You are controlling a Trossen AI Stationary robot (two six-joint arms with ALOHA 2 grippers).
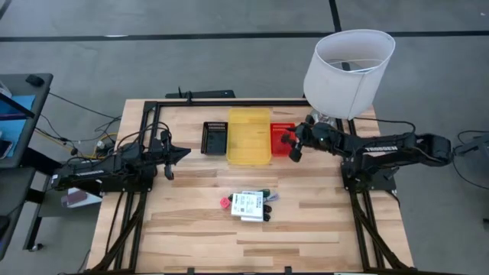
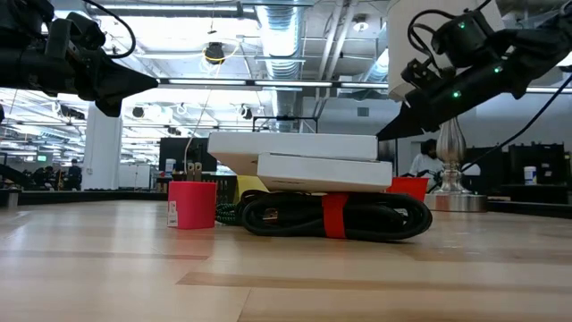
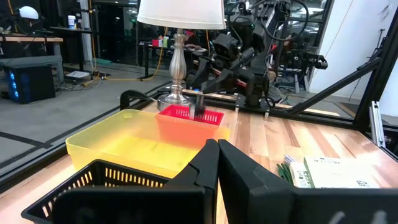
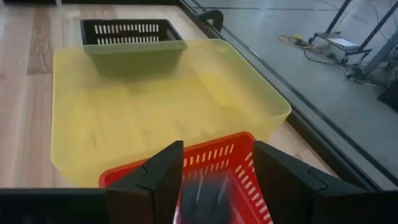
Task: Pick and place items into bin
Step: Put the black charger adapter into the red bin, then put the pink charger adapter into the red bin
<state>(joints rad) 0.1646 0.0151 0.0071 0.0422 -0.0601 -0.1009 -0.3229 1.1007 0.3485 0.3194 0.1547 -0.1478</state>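
The items lie heaped at the table's middle near side: white labelled flat packs [image 1: 247,203] on a black coiled piece [image 2: 335,217], a small red piece [image 1: 225,202] beside them, green-and-black pieces [image 1: 269,197]. My right gripper [image 1: 291,147] hovers open over the red basket [image 4: 236,163]; a small dark blurred piece [image 4: 205,194] shows between its fingers, above the basket. My left gripper [image 3: 217,152] is shut and empty, raised left of the black basket [image 1: 216,137]. My right gripper stands open around the dark piece [image 4: 205,194], fingers slanting down from the table's right. The piece is narrower than the gap and is blurred. I cannot tell whether either finger touches it.
Three bins stand in a row at the table's far side: black basket, yellow bin [image 1: 250,136], red basket. A white-shaded lamp [image 1: 348,61] stands at the far right corner behind my right arm. Bare wood lies on both sides of the heap.
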